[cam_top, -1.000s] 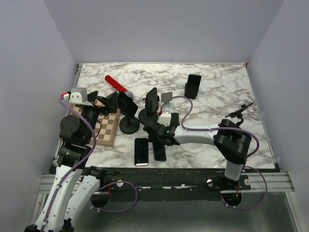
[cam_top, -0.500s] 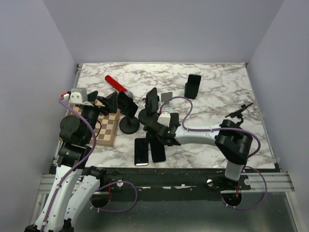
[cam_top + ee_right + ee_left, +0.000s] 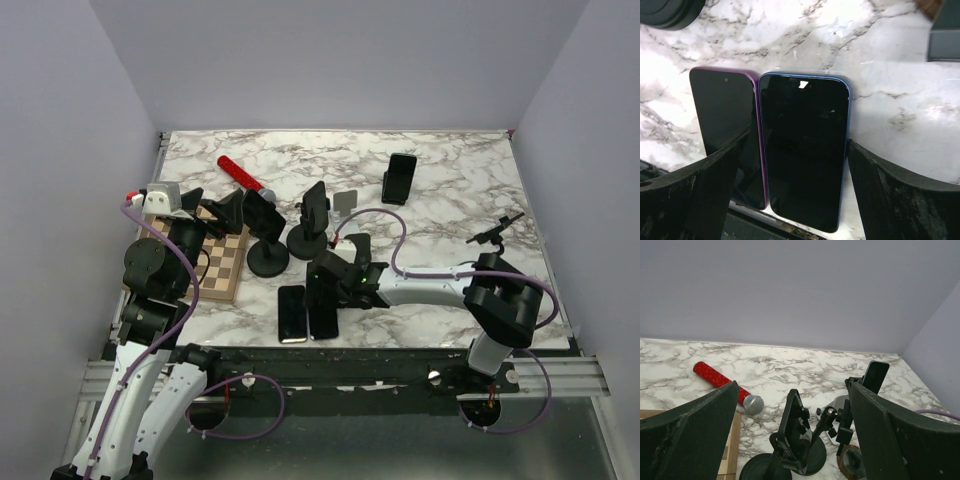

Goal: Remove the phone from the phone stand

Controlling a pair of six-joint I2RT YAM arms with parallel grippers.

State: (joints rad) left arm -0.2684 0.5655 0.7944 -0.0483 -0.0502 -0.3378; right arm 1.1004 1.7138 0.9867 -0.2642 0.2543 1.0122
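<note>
A black phone sits clamped in a black stand, and it also shows in the left wrist view. A second phone stands in another stand. My left gripper is open and empty, just left of the first stand. My right gripper is open and low at the table's front edge. It straddles a blue-edged phone lying flat beside a purple-edged phone. Its left finger overlaps the purple phone.
A third phone stands propped at the back right. A red microphone lies at the back. A chessboard lies left of the stands. A small grey piece sits behind the second stand.
My right gripper has moved toward the front edge and slightly left. The blue-edged phone now lies against the purple-edged one. The left arm has not moved.
</note>
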